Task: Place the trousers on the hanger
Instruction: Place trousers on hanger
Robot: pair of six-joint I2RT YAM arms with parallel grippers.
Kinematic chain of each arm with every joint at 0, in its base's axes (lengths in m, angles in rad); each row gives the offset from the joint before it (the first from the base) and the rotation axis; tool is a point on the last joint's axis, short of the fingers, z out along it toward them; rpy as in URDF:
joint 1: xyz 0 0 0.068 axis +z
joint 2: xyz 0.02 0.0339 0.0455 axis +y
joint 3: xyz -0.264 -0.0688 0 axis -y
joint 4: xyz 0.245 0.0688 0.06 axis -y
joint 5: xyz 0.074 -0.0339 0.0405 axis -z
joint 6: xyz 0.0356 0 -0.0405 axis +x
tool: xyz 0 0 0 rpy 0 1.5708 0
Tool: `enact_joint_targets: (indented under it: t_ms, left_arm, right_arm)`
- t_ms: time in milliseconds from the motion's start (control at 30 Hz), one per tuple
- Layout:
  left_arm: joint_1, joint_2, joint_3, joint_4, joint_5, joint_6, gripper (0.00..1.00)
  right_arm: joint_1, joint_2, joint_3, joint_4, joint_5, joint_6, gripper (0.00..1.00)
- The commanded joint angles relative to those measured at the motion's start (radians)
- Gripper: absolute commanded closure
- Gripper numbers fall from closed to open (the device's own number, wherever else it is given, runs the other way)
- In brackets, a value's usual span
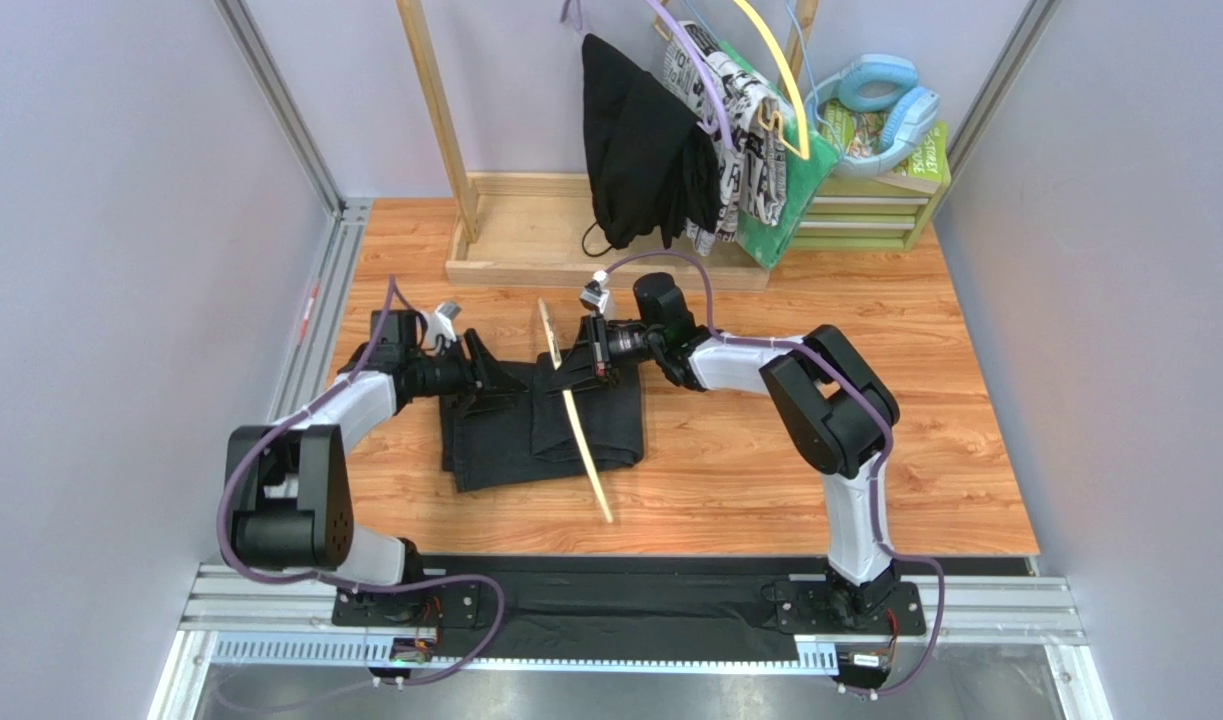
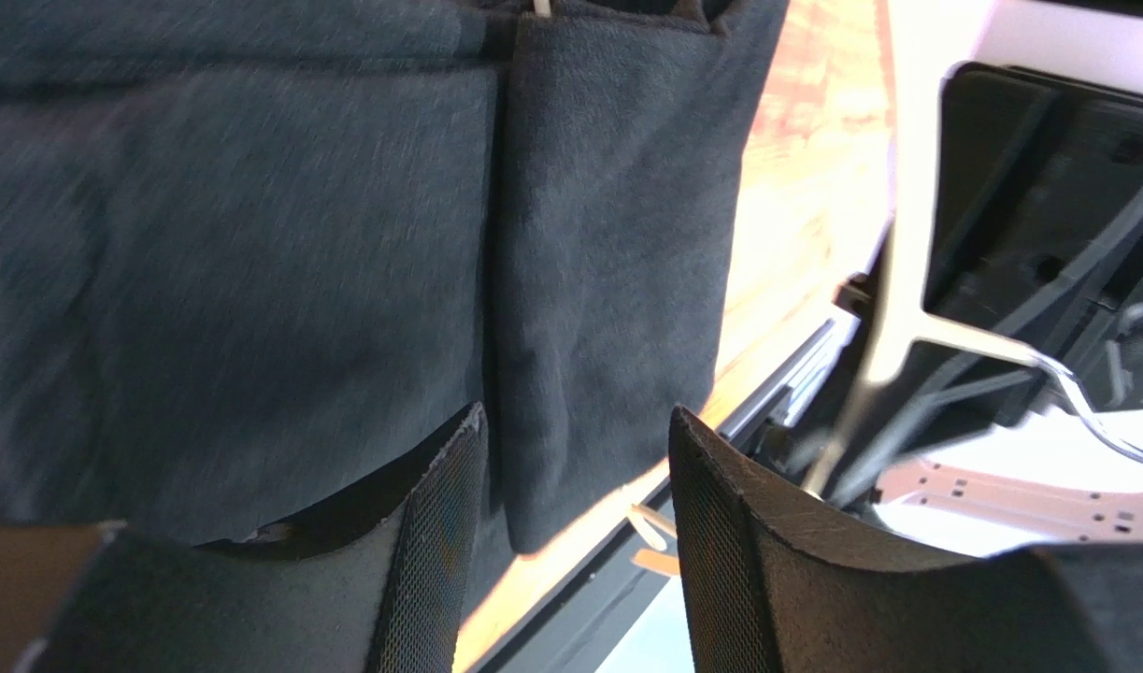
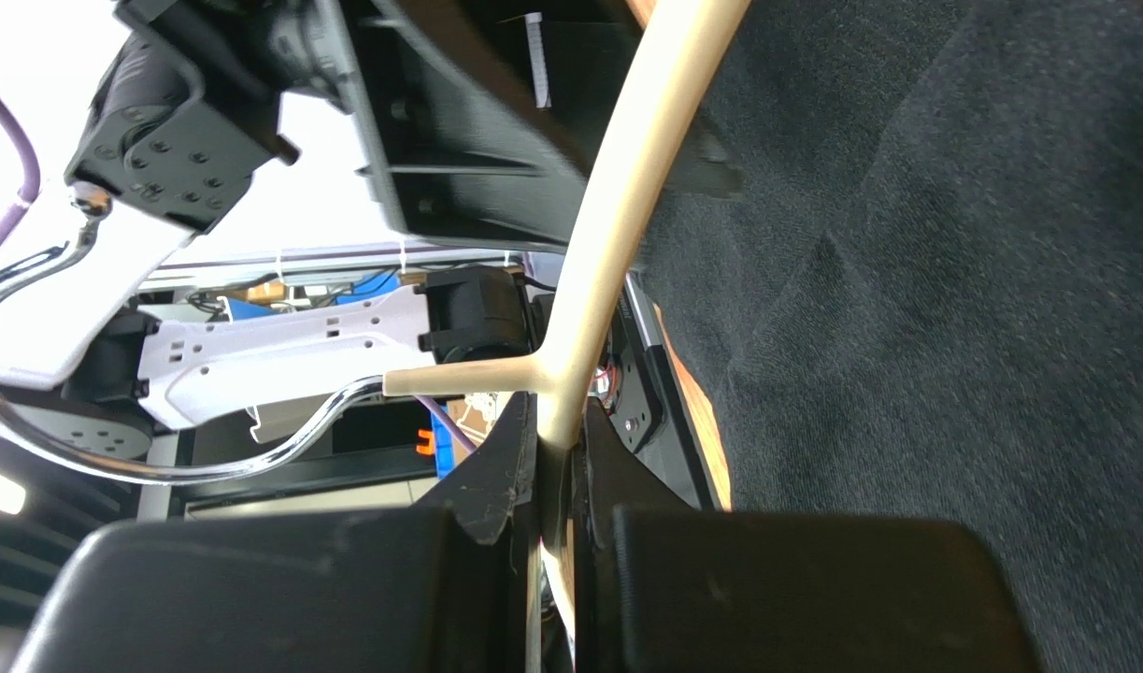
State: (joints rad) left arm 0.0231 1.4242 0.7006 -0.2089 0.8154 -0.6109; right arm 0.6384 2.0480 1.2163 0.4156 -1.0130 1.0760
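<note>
The black trousers (image 1: 535, 435) lie folded on the wooden table. The cream hanger (image 1: 580, 428) slants across them, from the far edge to past the near edge. My right gripper (image 1: 587, 348) is shut on the hanger near its hook. In the right wrist view the fingers (image 3: 514, 477) pinch the cream bar (image 3: 633, 182), with the trousers (image 3: 928, 351) on the right. My left gripper (image 1: 475, 368) is open over the trousers' far part, near the middle. In the left wrist view its gap (image 2: 577, 477) is empty over the dark cloth (image 2: 254, 253), with the hanger (image 2: 893, 281) blurred on the right.
A wooden rack base (image 1: 527, 225) stands at the back. A black garment (image 1: 632, 135), a patterned cloth (image 1: 737, 113), a yellow hanger (image 1: 775, 75) and a purple hanger (image 1: 692, 60) hang from it. A green crate (image 1: 873, 203) with blue headphones (image 1: 880, 98) stands back right.
</note>
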Motion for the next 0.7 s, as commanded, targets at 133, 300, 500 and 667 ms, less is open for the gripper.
enact_joint_targets:
  t_ms: [133,300,500,667]
  left_arm:
    - [-0.092,0.159,0.094,0.128,-0.027,0.013,0.43]
    - [-0.139,0.229,0.128,0.169,-0.013,-0.012,0.45]
    - [-0.189,0.246,0.116,0.204,0.007,-0.053,0.67]
    - [-0.189,0.151,0.16,0.064,0.005,-0.067,1.0]
  right_arm:
    - [-0.017,-0.08,-0.029,0.072,-0.029,0.067,1.0]
    - [-0.028,-0.089,-0.046,0.078,-0.044,0.068,1.0]
    - [-0.046,-0.088,-0.063,0.083,-0.048,0.055,1.0]
    - [-0.068,-0.103,-0.051,0.11,-0.048,0.071,1.0]
